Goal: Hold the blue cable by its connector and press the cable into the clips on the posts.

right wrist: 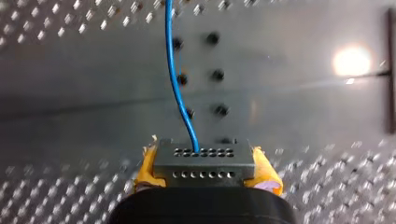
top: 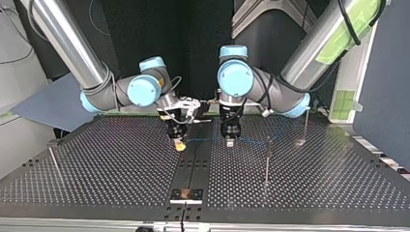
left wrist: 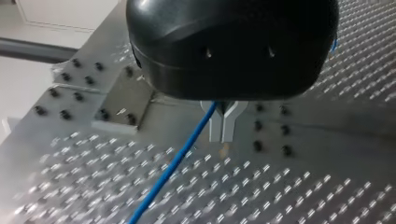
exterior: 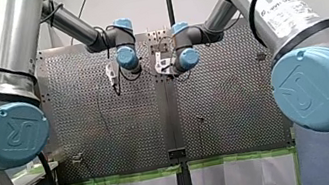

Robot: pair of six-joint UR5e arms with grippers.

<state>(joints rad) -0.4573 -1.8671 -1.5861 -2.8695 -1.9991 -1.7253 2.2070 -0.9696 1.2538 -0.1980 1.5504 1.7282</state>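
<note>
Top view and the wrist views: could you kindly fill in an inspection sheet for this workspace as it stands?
Surface: perforated table, metal, with a plate along its middle seam.
Job's things: connector held; blue cable leads from it across the table; thin posts stand upright; whether any clip holds the cable cannot be told.
Clutter: nothing seen.
Grippers: right gripper, yellow pads clamped on the connector; left gripper, metal fingers closed, with the blue cable running out between them.
Cables: black cables strapped along both arms.
Surroundings: green tape along the table's edge; no person seen.
</note>
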